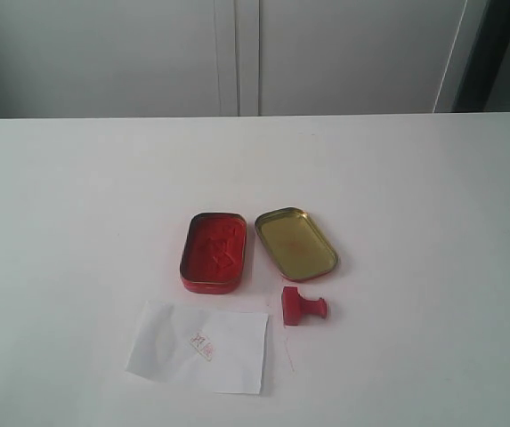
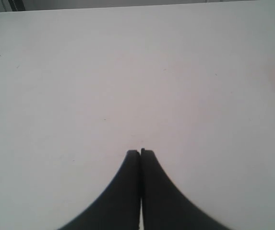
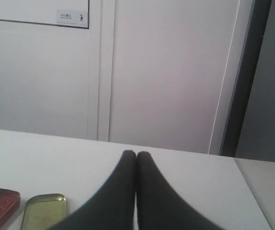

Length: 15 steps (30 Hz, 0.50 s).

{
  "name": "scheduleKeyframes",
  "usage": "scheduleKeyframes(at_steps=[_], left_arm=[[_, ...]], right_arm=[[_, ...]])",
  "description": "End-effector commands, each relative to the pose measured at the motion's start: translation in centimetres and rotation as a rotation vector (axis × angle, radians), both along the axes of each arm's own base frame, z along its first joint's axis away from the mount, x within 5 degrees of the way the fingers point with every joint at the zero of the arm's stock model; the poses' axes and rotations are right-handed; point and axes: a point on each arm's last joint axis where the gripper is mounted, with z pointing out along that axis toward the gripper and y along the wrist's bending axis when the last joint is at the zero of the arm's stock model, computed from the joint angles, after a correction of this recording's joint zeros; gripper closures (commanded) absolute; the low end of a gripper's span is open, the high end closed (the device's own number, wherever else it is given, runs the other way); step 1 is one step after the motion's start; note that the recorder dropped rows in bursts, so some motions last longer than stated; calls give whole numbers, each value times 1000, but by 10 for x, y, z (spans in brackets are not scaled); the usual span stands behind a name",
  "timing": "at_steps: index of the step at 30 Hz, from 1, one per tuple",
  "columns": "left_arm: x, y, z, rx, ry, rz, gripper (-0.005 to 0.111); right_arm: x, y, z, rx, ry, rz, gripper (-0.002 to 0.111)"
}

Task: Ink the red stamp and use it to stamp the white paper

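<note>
The red stamp point(image 1: 303, 307) lies on its side just beside the white paper point(image 1: 199, 349), near the gold-lined lid point(image 1: 296, 243), while the left gripper point(image 2: 140, 152) and right gripper point(image 3: 137, 154) are each pressed together, empty.

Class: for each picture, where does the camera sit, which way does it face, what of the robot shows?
Exterior: above the table, facing cupboard doors; tin, lid, red stamp, white paper; no robot.
Left wrist: on left arm, looking down at table; shut left gripper.
Right wrist: on right arm, facing the doors; shut right gripper.
Shared: exterior and right wrist show tin and lid.
</note>
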Motion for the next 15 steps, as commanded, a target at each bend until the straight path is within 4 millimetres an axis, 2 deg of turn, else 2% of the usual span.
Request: scheduleKeyframes(at_steps=[1,9,15], left_arm=[[0,0,-2,-4,-2,2,107],[0,0,-2,-4,-2,2,107],[0,0,-2,-4,-2,2,107]], right_arm=[[1,0,-17,-11,16,-10,108],[11,1,-53,-25,112,-10,108],[16,2,-68,-32,162,-10,108]])
